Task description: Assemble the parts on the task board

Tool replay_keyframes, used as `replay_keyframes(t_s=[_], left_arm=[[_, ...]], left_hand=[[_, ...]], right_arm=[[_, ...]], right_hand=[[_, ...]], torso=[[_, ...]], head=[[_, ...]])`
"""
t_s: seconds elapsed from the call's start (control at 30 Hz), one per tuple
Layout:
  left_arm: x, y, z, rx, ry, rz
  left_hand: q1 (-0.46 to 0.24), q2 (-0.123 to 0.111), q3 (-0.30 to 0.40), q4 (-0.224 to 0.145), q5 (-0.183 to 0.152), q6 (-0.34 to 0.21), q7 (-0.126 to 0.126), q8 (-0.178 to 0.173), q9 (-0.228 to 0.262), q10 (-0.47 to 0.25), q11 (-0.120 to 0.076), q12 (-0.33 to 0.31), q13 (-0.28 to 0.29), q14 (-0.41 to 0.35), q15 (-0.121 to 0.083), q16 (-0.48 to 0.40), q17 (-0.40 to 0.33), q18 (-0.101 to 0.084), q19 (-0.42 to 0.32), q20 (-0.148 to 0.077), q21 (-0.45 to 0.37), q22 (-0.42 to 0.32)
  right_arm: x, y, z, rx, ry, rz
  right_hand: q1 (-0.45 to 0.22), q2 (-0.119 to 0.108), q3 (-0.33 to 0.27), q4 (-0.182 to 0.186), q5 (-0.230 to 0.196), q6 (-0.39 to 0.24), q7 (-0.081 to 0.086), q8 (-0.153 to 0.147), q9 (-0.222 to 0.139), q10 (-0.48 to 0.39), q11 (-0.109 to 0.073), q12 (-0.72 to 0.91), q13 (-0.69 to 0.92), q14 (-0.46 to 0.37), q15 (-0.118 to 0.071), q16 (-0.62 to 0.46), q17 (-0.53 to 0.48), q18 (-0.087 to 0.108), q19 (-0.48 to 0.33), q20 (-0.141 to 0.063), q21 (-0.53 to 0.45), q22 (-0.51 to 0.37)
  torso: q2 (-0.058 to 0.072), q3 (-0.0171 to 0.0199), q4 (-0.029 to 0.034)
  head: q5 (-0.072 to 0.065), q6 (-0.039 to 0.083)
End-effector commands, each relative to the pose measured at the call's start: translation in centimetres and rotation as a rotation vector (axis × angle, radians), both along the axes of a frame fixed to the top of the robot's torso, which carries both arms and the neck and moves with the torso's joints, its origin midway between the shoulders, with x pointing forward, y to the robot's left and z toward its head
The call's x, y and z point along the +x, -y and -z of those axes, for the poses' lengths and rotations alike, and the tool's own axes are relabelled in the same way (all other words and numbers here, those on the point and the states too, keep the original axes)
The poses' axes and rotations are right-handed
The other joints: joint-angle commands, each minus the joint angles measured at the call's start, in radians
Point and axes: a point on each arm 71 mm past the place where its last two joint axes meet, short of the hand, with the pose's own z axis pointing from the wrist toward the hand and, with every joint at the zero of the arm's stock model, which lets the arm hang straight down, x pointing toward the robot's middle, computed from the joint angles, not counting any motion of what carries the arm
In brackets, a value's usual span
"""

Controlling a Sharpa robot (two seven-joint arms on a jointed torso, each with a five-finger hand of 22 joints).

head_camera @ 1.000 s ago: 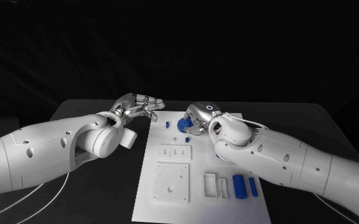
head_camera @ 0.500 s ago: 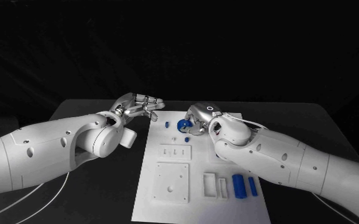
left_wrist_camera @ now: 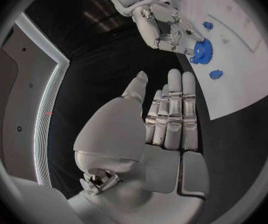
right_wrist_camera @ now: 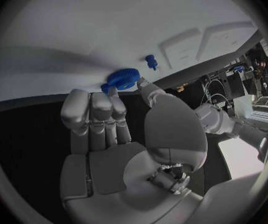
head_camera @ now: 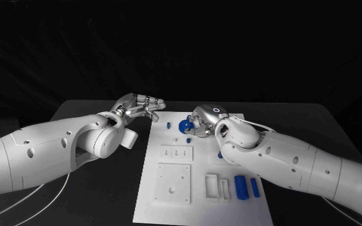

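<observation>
The white task board [head_camera: 198, 205] lies in the middle of the black table. At its far end my right hand [head_camera: 203, 120] is easing its thumb and fingertips off a blue gear [head_camera: 185, 126] that rests on the board; the gear [right_wrist_camera: 123, 79] and those fingertips [right_wrist_camera: 112, 100] show close up in the right wrist view. A small blue peg [head_camera: 167, 125] stands to the gear's left and another [head_camera: 186, 140] lies just nearer me. My left hand [head_camera: 143, 104] hovers off the board's far left corner, its fingers [left_wrist_camera: 174, 109] straight and holding nothing. The left wrist view shows the gear [left_wrist_camera: 202, 50] too.
Two blue bars [head_camera: 241, 187] [head_camera: 255, 188] lie at the board's near right beside white slotted blocks [head_camera: 217, 187]. Two white square plates [head_camera: 175, 154] [head_camera: 173, 184] sit on the board's left half. Black table [head_camera: 98, 194] surrounds the board.
My right hand and forearm have shifted slightly to the right, letting go of the gear. The left hand has not moved.
</observation>
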Motion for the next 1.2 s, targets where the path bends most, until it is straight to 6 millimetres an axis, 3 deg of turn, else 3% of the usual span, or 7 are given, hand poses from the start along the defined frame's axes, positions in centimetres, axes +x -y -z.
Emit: replay_keyframes(t_s=[0.03,0.2,0.37,0.47,0.63,0.93,1.2], left_arm=[[0.0,0.0,-0.1,-0.011,0.002,0.011],[0.4,-0.5,0.0,-0.007,0.006,-0.003],[0.6,-1.1,0.0,-0.003,0.01,-0.018],[0.6,-1.2,0.0,-0.003,0.011,-0.02],[0.6,-1.3,0.1,-0.001,0.008,-0.017],[0.5,-1.4,0.5,0.002,0.003,-0.009],[0.5,-1.4,0.8,0.002,0.002,-0.005]], left_hand=[[-0.01,-0.001,-0.003,0.0,-0.004,-0.008,-0.002,-0.004,0.0,-0.006,-0.002,-0.003,0.001,-0.004,0.001,0.001,-0.001,0.015,0.0,0.004,0.002,0.0],[-0.009,-0.001,-0.003,0.0,-0.004,-0.008,-0.002,-0.004,0.0,-0.006,-0.002,-0.003,0.001,-0.004,0.001,0.001,-0.001,0.015,-0.001,0.004,0.002,0.0],[-0.009,-0.001,-0.003,0.0,-0.004,-0.008,-0.002,-0.004,0.0,-0.006,-0.002,-0.003,0.001,-0.004,0.001,0.001,-0.001,0.015,-0.001,0.004,0.002,0.0],[-0.007,-0.001,-0.002,-0.001,-0.004,-0.007,-0.002,-0.004,0.0,-0.005,-0.002,-0.003,0.001,-0.005,0.001,0.001,-0.001,0.015,-0.001,0.004,0.002,0.0],[-0.007,0.001,-0.002,-0.001,-0.004,-0.003,-0.003,-0.004,0.001,0.0,-0.004,-0.002,0.001,-0.004,0.001,0.002,-0.001,0.014,-0.002,0.004,0.002,0.0],[-0.011,0.0,-0.005,0.001,-0.006,-0.001,-0.004,-0.004,0.0,0.006,-0.005,-0.003,0.001,-0.004,0.0,0.003,-0.001,0.013,-0.002,0.003,0.003,0.001],[-0.014,-0.002,-0.007,0.002,-0.007,-0.002,-0.004,-0.004,0.0,0.006,-0.005,-0.003,0.001,-0.004,0.0,0.003,-0.001,0.013,-0.002,0.003,0.003,0.001]], right_arm=[[-0.4,0.8,-0.9,0.085,0.065,0.013],[-0.6,2.7,-2.6,0.161,0.098,0.036],[-0.5,5.8,-4.0,0.193,0.094,0.043],[-0.4,7.9,-4.5,0.219,0.057,0.023],[-0.1,11.8,-4.7,0.268,-0.033,-0.024],[0.9,17.1,-3.6,0.304,-0.143,-0.001],[1.3,19.3,-2.3,0.296,-0.205,0.036]], right_hand=[[0.004,-0.017,-0.008,0.001,-0.005,-0.012,0.001,-0.006,-0.001,0.004,0.004,0.004,0.002,0.002,0.0,0.0,0.001,0.0,0.064,0.0,0.006,0.126],[0.024,-0.032,-0.04,-0.006,-0.003,-0.028,0.007,-0.006,0.0,-0.006,0.008,-0.008,-0.007,0.001,0.004,-0.007,-0.004,0.002,0.063,0.005,0.006,0.126],[0.059,-0.029,-0.071,-0.02,-0.004,-0.039,0.011,-0.006,0.0,-0.009,0.011,-0.009,-0.01,0.001,0.006,-0.007,-0.002,0.003,0.062,0.008,0.009,0.127],[0.11,-0.011,-0.074,-0.041,0.0,-0.037,0.013,-0.006,0.0,-0.008,0.013,-0.005,-0.007,0.0,0.008,-0.007,-0.001,0.002,0.06,0.011,0.006,0.127],[0.194,0.04,-0.109,-0.128,0.107,-0.024,0.014,-0.007,-0.004,-0.01,0.013,0.005,0.0,0.0,0.01,0.001,0.011,-0.006,0.057,0.012,0.008,0.128],[0.232,0.067,-0.181,-0.19,0.161,-0.072,0.026,-0.006,-0.009,-0.022,0.02,-0.004,-0.009,-0.002,0.014,-0.01,0.013,-0.008,0.051,0.015,0.013,0.129],[0.239,0.072,-0.195,-0.206,0.15,-0.093,0.026,-0.007,-0.009,-0.023,0.019,-0.004,-0.01,-0.002,0.014,-0.01,0.015,-0.008,0.05,0.015,0.014,0.129]], torso=[[-0.001,0.0013,-0.0021],[-0.002,0.0017,-0.0025],[-0.006,0.0037,-0.0113],[-0.008,0.007,-0.0162],[-0.013,0.0121,-0.0247],[-0.017,0.0225,-0.0352],[-0.016,0.0207,-0.0314]], head=[[-0.001,0.003],[-0.006,0.009],[-0.007,0.01],[-0.006,0.011],[-0.003,0.011],[-0.008,0.013],[-0.024,0.01]])
